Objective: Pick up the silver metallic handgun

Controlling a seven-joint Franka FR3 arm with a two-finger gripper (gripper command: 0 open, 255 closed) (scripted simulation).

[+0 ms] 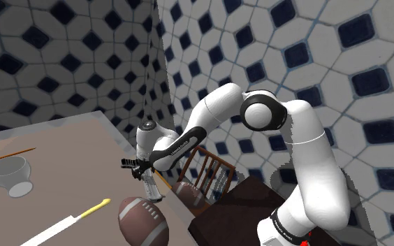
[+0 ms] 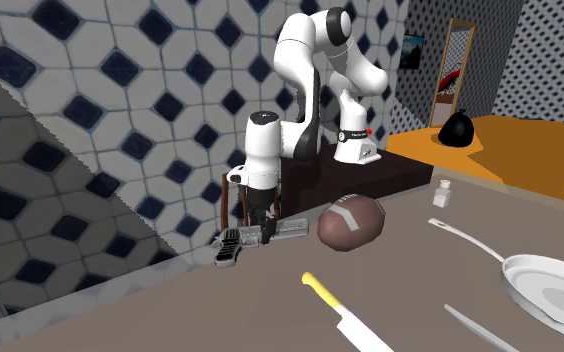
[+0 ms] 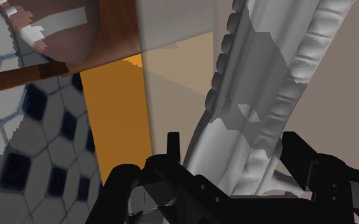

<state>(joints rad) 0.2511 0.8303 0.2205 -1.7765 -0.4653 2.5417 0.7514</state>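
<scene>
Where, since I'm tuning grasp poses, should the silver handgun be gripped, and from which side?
Probably across the middle of the handgun, from straight above. It lies on the table near the edge, long and slim, so both its sides are open to a top-down pinch. The gripper stands right there.

Arm: white Franka arm with dark joints (image 1: 307, 161), base at shoulder view's lower right. Upper links rise from base, elbow bent high near mid-frame, forearm slopes down toward shoulder view's left.

Wrist: white wrist section (image 1: 147, 138) upright, hand pointing straight down. 2nd ext. view agrees: wrist stands vertical, in front of the rest of the arm.

Gripper: all-black two-finger gripper (image 1: 138, 166) at lowest point of arm. In wrist view, black fingers (image 3: 172, 149) stand apart w/ silver metallic handgun (image 3: 264, 76) between them. Both appear to be open, with a gap between left finger and handgun.
</scene>
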